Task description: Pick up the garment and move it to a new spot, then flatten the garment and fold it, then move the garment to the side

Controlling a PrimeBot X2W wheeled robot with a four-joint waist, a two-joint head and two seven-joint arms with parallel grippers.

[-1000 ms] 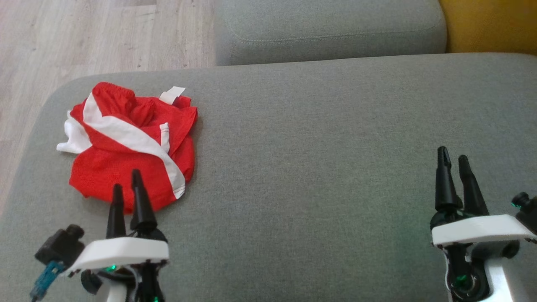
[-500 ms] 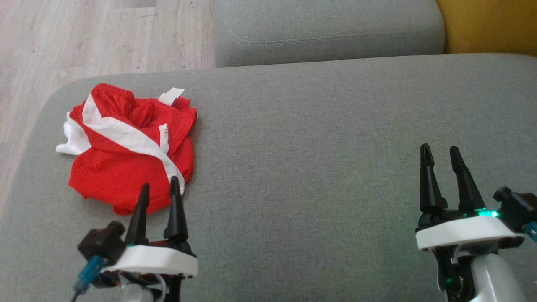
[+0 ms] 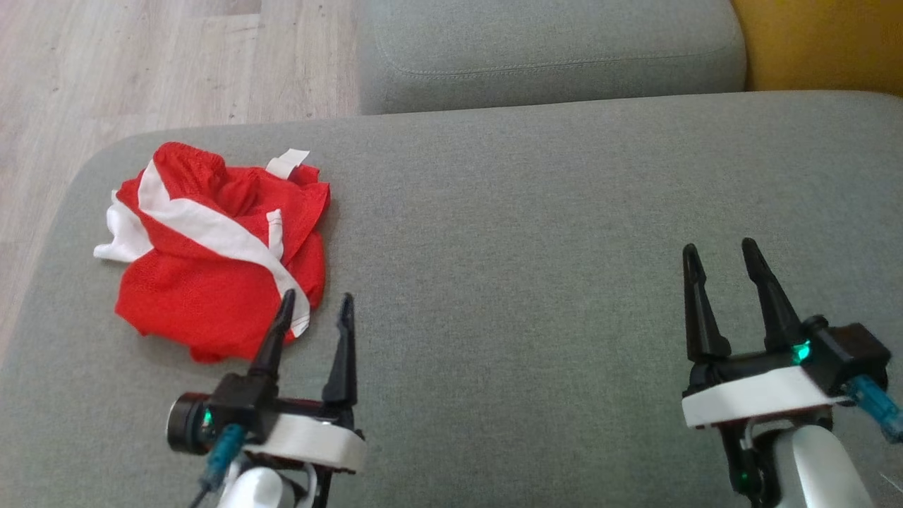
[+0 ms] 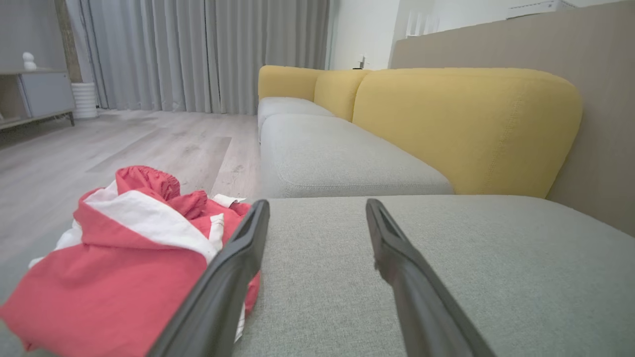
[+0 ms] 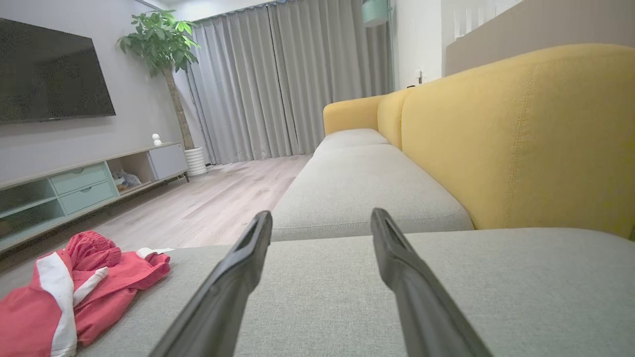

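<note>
Swinging rightward, the left tool (image 3: pixel 317 296) has been brought off the crumpled red garment (image 3: pixel 204 282) to its near right edge. The garment lies ungrasped at the left end of the sofa seat (image 3: pixel 536 268). The left tool and the right tool (image 3: pixel 719 247) are spread apart and empty, so pickup is judged pending.

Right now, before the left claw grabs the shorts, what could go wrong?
The shorts lie near the cushion edge; a nudge could slide them onto the floor. They are bunched, so a pinch may catch one layer only. The open left claw is mostly beside them, so closing there may miss.
</note>
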